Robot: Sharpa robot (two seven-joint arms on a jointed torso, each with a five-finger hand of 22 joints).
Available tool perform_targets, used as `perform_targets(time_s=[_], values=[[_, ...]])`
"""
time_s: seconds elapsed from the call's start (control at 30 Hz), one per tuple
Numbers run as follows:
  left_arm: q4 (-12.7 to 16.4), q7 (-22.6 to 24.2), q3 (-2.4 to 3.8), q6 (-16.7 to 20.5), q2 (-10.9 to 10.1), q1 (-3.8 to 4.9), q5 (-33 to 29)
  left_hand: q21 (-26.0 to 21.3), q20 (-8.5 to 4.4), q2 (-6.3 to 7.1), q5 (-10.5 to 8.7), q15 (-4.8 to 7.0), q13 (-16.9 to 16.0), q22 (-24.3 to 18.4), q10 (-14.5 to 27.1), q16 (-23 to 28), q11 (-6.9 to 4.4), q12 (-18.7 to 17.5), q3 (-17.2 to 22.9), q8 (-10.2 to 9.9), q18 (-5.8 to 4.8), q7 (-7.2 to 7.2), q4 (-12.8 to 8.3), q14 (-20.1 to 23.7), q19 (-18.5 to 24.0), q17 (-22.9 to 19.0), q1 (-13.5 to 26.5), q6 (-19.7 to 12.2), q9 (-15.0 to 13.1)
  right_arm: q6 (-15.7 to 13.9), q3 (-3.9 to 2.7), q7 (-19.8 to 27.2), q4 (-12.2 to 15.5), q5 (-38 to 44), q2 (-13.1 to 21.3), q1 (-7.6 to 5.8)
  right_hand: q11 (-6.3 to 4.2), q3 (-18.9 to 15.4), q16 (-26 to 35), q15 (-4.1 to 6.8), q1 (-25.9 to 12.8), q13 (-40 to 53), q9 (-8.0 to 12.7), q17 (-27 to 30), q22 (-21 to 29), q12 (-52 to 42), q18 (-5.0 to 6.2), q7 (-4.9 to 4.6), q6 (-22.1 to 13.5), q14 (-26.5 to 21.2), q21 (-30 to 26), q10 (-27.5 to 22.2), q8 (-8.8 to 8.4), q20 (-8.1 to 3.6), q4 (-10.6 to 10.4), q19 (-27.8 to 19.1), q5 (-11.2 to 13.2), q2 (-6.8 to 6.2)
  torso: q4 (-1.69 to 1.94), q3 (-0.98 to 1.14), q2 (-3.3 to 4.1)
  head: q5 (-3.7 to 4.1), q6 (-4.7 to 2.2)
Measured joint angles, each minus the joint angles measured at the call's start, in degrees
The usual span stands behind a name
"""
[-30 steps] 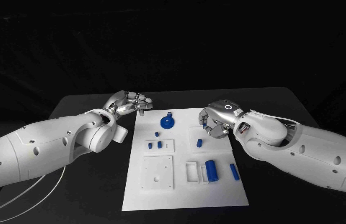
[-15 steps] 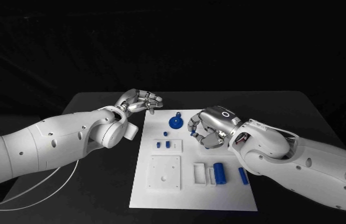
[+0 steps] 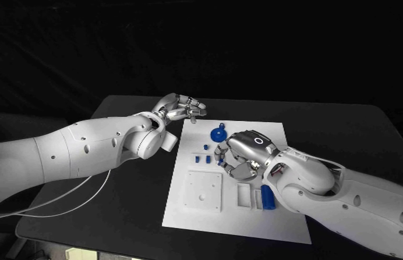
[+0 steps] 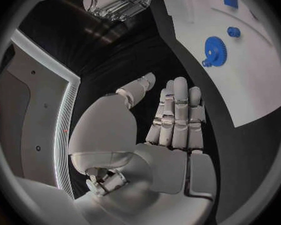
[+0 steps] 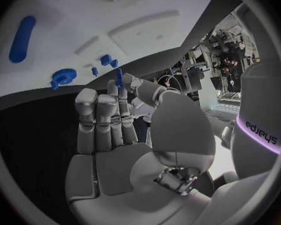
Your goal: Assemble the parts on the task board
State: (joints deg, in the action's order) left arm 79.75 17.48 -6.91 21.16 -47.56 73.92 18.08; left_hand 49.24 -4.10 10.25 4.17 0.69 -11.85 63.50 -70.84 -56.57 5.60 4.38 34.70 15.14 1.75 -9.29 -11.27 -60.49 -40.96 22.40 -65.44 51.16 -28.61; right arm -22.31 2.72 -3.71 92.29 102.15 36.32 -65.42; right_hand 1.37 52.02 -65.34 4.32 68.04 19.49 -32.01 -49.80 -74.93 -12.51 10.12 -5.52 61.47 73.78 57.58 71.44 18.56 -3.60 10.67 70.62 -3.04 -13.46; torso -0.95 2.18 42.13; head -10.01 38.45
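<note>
Blue peg (image 5: 118, 78) in right hand's (image 3: 239, 157) pinch

Head camera high, looks down on whole board (image 3: 239, 213). Wrist cameras sit close behind each palm, facing board; all three share blue gear (image 3: 218, 134).

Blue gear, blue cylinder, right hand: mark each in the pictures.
blue gear (image 3: 218, 134), head view, middle of its disc
blue cylinder (image 3: 266, 196), head view, mid-length of its body
right hand (image 3: 239, 153), head view, back of the hand
</note>
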Motion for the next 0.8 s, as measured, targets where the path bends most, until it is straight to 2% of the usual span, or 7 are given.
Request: perform_targets(time_s=[0.37, 0.8], values=[[0.0, 0.1, 0.00, 0.1, 0.5, 0.00, -0.2, 0.0, 0.00, 0.00, 0.00, 0.00, 0.0, 0.0, 0.0, 0.0, 0.00, 0.0, 0.0, 0.0, 0.00, 0.00, 0.0, 0.0, 0.0, 0.1, 0.0, 0.0, 0.0, 1.7, 1.87, -0.1, -0.8, 2.6, -2.1, 1.45, 0.04, -0.2, 0.0, 0.00, 0.1, 0.1, -0.1, 0.1, 0.0, 0.2, 0.00, 0.00, 0.0, 0.0, 0.0, 0.0, -0.15, -0.19, 0.2, 0.2, 0.1, 0.05, 0.03, -0.09, 0.00, -1.74, 0.99], [-0.1, 0.1, 0.00, 0.1, 0.6, 0.00, -0.3, 0.0, 0.00, 0.00, 0.00, 0.00, 0.0, 0.0, 0.0, 0.0, 0.00, 0.0, 0.0, 0.0, 0.00, 0.00, 0.0, 0.0, 0.0, 0.1, 0.0, 0.0, 0.0, 3.0, 2.61, -0.2, -1.4, 4.0, -3.0, 2.32, -0.05, -0.2, 0.0, -0.03, 0.3, 0.1, -0.1, 0.1, 0.0, 0.6, 0.00, 0.00, 0.0, 0.1, 0.0, 0.1, -0.16, -0.18, 0.2, 0.2, 0.2, 0.32, 0.00, -0.05, -0.01, -2.69, 1.87]])
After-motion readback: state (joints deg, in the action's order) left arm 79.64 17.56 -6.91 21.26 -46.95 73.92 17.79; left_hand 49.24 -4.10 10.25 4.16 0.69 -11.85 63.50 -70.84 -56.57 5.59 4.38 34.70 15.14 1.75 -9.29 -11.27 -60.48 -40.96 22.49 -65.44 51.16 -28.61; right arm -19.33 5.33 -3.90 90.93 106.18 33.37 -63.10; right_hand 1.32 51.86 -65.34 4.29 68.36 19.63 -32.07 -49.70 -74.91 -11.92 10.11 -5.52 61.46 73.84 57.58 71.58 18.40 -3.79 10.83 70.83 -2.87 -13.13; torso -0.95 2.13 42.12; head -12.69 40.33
